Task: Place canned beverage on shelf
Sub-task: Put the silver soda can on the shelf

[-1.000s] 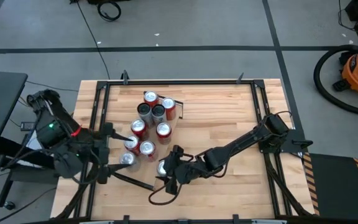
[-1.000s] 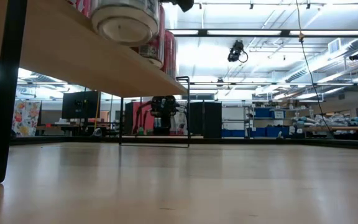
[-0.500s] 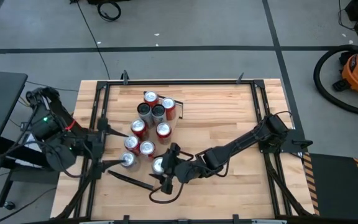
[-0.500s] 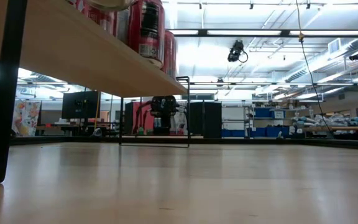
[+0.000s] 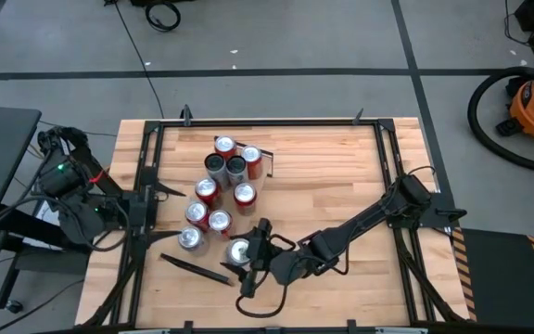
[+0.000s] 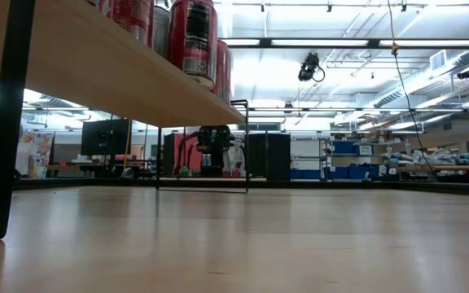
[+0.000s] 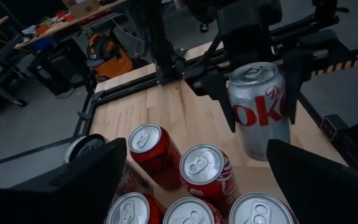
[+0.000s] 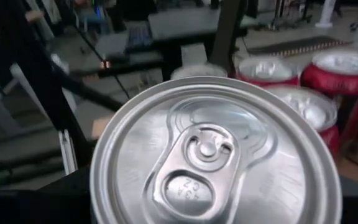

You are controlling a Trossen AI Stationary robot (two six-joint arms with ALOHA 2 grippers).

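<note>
The right hand (image 5: pixel 242 252) is gripping a silver Coke can (image 5: pixel 238 250) upright, one finger on each side of the can body, as the left wrist view shows (image 7: pixel 258 106). In the right wrist view the can lid (image 8: pixel 211 162) is filling most of the frame, with the pull tab facing the camera.

The silver Coke can is held in the air at the near end of the can cluster (image 5: pixel 222 190), just beside the closest red can (image 5: pixel 219 221) and another silver-topped can (image 5: pixel 189 237). The cluster is resting on the shelf (image 6: pixel 96 61), a pale wood plank raised above the surface (image 5: pixel 332 176); in the low view the plank is showing from underneath, with red cans (image 6: pixel 192 37) standing along its top edge and a dark leg (image 6: pixel 2 122) at one end. The held can is not resting on the shelf.

The left hand (image 5: pixel 151 192) is sitting away from the can cluster, at the surface's left frame rail (image 5: pixel 142 186). Its fingers (image 7: pixel 79 177) are spread wide apart and holding nothing.

A dark bar (image 5: pixel 196 269) is standing at the near end of the shelf, just beside the held can, on the side away from the cluster.
</note>
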